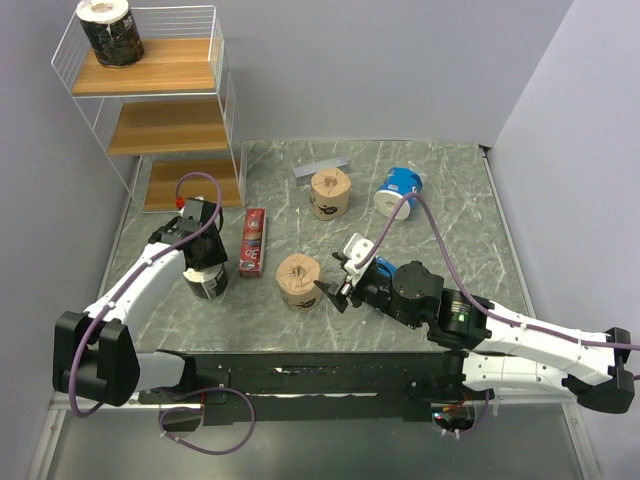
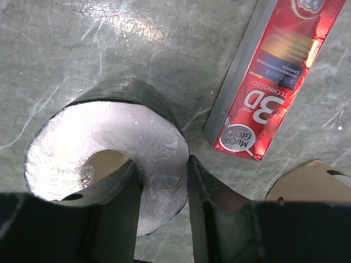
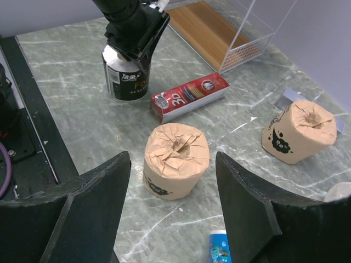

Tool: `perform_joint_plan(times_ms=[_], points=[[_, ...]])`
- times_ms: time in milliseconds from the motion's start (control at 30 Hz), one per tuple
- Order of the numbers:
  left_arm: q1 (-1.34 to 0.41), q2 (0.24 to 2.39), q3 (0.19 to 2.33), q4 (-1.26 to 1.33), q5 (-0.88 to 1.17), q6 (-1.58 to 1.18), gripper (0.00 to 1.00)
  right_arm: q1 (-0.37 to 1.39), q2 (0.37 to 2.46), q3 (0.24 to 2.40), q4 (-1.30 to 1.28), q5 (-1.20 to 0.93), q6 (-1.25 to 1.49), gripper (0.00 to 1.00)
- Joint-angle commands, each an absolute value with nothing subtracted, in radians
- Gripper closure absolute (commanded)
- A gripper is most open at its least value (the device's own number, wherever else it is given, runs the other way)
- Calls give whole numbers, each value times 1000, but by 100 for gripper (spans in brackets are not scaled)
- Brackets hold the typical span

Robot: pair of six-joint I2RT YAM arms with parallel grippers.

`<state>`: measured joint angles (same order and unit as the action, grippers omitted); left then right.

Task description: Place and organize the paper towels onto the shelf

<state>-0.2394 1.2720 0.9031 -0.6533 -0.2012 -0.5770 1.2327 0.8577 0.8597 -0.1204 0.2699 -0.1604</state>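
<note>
- I am watching the left gripper (image 2: 163,167) pinching the wall of a black roll (image 2: 104,137): one finger in the core, the other outside against the wrap. The roll is standing at the lower left of the table (image 1: 440,230)
- The red box (image 1: 252,243) is lying just right of that roll, a strip of bare stone between them
- The right gripper (image 1: 338,272) is hanging spread wide, grasping nothing; its fingers (image 3: 93,203) are framing the near tan roll (image 3: 176,159) without touching it
- A blue-and-white roll (image 1: 385,270) is sitting just behind those fingers
- The far tan roll (image 1: 330,192) is standing apart from the second blue-and-white roll (image 1: 400,190), which is lying on its side; the grey bar (image 1: 320,166) is lying behind them
- The shelf (image 1: 160,75), upper left, is carrying a shelved black roll (image 1: 110,30) at the top board's left end; the lower boards are showing bare wood
</note>
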Motion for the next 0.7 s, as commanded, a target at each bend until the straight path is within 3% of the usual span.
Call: perform_joint_plan(times_ms=[0,367,667], points=[[-245,1233,936,-670,-222,-574,70,1233,842,891,-97,287,-146,30],[-247,1102,1228,-854,-337,-540,72,1233,822,936,-158,302,-115,30],[-247,1198,1739,-937,-373,-453,73,1235,810,989,-222,330,-95,31]])
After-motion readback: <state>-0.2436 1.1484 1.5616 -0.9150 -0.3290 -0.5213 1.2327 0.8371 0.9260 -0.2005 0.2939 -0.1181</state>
